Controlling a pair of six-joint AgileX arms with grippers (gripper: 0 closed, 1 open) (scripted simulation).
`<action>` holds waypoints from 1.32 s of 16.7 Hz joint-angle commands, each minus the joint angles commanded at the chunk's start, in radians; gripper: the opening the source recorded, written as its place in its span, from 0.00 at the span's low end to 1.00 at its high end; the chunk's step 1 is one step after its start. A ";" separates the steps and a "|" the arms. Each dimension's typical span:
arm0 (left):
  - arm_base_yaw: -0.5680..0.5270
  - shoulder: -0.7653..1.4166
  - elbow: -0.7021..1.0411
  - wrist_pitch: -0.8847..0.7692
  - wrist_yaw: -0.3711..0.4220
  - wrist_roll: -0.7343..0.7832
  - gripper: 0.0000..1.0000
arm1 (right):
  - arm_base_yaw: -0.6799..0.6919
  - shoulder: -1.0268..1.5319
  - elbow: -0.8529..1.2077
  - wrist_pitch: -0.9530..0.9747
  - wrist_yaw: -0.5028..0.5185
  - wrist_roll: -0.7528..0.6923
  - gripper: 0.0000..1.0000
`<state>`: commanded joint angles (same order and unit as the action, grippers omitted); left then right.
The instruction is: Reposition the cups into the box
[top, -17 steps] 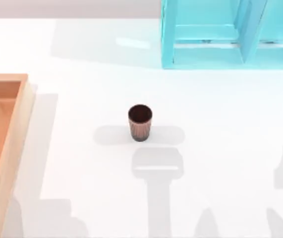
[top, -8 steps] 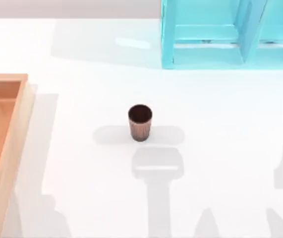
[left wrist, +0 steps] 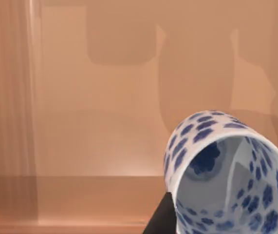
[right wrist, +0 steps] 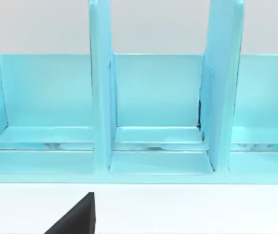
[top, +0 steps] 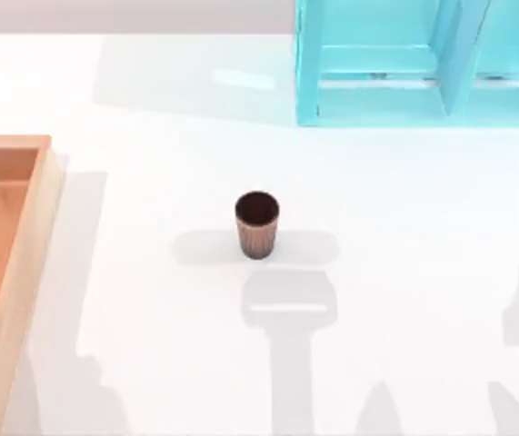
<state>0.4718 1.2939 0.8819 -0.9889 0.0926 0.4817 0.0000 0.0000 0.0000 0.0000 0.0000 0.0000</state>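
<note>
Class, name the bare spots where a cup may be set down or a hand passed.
The white table is bare between the brown cup and the wooden box, and between that cup and the blue shelf frame. The box floor beside the floral cup is bare. Nothing is crowded.

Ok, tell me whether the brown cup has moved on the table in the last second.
No. In the top view the brown ribbed cup stands upright at the same spot, no closer to the wooden box or the cyan frame.

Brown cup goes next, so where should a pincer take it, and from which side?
Grip the ribbed brown cup across its side walls just under the rim, descending from above. It stands upright, mouth open, alone on the white table, and has no handle.
</note>
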 joint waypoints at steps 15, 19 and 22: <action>0.001 -0.001 0.016 -0.017 0.000 -0.001 1.00 | 0.000 0.000 0.000 0.000 0.000 0.000 1.00; 0.002 0.008 0.162 -0.154 0.000 -0.001 1.00 | 0.000 0.000 0.000 0.000 0.000 0.000 1.00; -0.002 0.010 0.304 -0.293 -0.002 -0.003 1.00 | 0.000 0.000 0.000 0.000 0.000 0.000 1.00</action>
<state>0.4695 1.3038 1.1859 -1.2819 0.0910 0.4787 0.0000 0.0000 0.0000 0.0000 0.0000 0.0000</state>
